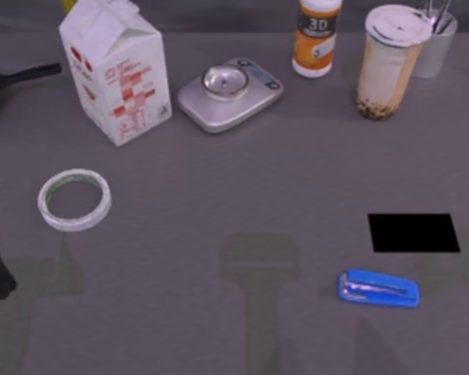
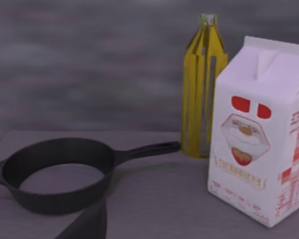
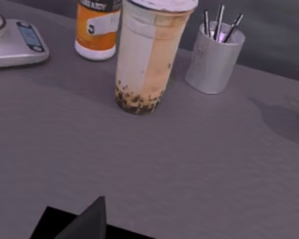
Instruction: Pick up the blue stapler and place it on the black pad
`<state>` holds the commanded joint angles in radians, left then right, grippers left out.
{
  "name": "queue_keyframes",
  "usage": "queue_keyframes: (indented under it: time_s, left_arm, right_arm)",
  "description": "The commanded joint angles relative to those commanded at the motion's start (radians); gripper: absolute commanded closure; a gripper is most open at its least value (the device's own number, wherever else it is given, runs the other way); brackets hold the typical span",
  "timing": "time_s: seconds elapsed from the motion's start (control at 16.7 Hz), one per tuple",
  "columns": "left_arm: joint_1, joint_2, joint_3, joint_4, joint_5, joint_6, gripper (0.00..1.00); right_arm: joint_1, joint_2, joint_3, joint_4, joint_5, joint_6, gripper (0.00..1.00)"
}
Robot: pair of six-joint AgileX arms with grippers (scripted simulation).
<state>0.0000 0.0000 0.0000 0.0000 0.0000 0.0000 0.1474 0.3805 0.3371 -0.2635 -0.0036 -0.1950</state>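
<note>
Approach step pending: blue stapler lies untouched just beside black pad, my right pincer unseen, state undeterminable; next I must descend over stapler.

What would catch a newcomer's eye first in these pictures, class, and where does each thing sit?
The bright blue stapler stands out at the table's front right, lying just in front of the black pad and apart from it. At the back left stands a tall white milk carton, with a white tape roll lying flat in front of it. A bubble tea cup stands at the back right.
</note>
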Motion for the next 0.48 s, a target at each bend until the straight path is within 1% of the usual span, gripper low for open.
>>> queue_keyframes:
  time_s: [0.48]
  left_arm:
    - [0.000,0.000,0.000,0.000,0.000,0.000,0.00]
  right_arm:
    - [0.252,0.839,0.570,-0.488,0.003,-0.349,0.00]
